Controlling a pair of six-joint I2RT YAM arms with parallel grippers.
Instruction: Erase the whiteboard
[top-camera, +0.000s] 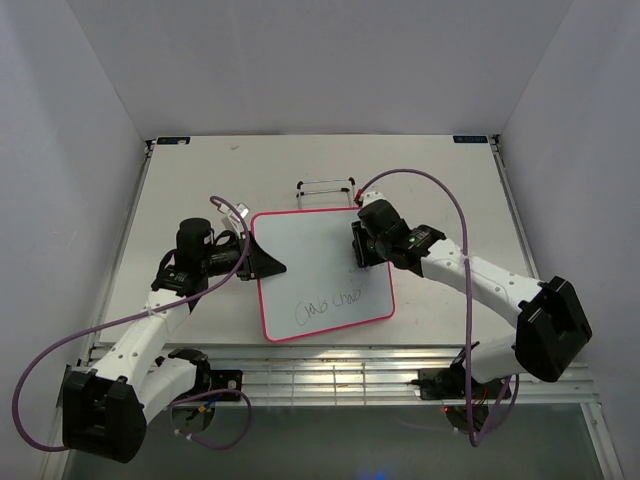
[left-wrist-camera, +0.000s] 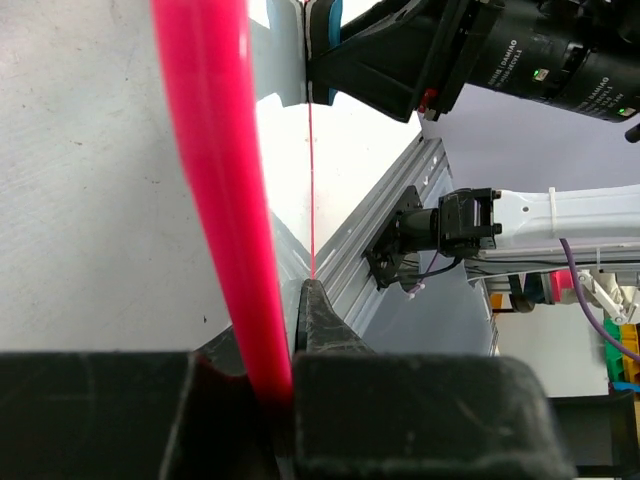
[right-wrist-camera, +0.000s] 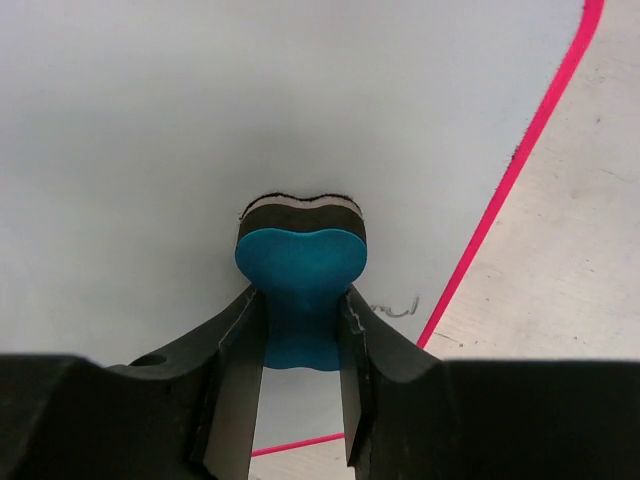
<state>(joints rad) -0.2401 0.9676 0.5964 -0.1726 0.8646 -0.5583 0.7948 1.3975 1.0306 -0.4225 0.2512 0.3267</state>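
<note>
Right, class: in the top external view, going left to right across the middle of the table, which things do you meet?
Left arm's black claw → small white whiteboard with thin pink-red frame → right arm's black claw.

The table (top-camera: 190, 180) was a pale, off-white top enclosed by white walls (top-camera: 80, 90) on three sides, with a ribbed metal rail (top-camera: 330, 378) running along its near edge. The whiteboard (top-camera: 315, 255) lay near the centre, skewed a little out of square with the table edges, with dark scribbles (top-camera: 328, 306) close to its near side. A thin wire stand (top-camera: 326, 188) sat just beyond the board's far edge. One small dark mark (top-camera: 235, 148) showed on the top, near the far edge.
</note>
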